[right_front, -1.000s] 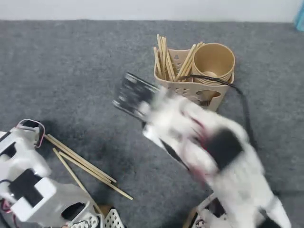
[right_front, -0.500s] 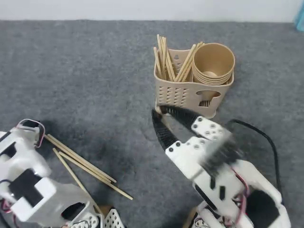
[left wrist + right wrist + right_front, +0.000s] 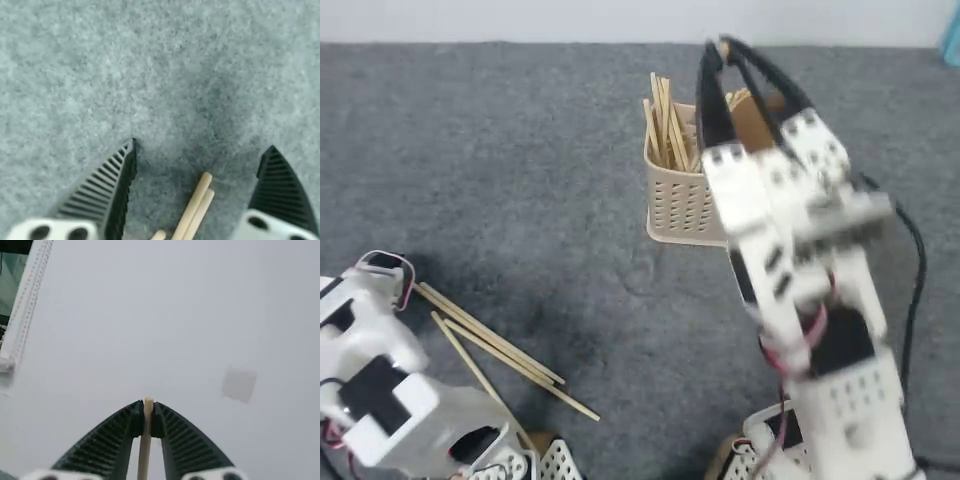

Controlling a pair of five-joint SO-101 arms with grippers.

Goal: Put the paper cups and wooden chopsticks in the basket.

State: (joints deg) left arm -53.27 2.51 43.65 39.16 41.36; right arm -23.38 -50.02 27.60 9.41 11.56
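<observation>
Between the tips of the right claw (image 3: 147, 410) a single chopstick (image 3: 145, 450) is being pinched, its end poking just past the closed fingers. In the high view this claw (image 3: 723, 48) is showing raised above the far rim of the basket (image 3: 678, 205). The white arm is crossing in front of the basket's right half. The right wrist view is looking past the held stick at a pale wall (image 3: 200, 315).

The basket is standing upright on the grey surface (image 3: 520, 150). A bundle (image 3: 665, 120) of chopsticks is leaning in its left compartment, ends sticking up over the rim. A tan cup (image 3: 752, 128) is peeking out between the raised claw's black fingers, in the basket's other part.

Well apart from the basket, near the left arm (image 3: 380, 400), several loose chopsticks (image 3: 495, 345) are lying flat on the surface, fanned slightly. The left claw (image 3: 202, 145) is hanging low over the surface with its jaws spread wide. The ends of those chopsticks (image 3: 197, 205) are lying between the jaws and touching neither one.

A black cable (image 3: 912, 250) is running down beside the right arm.
</observation>
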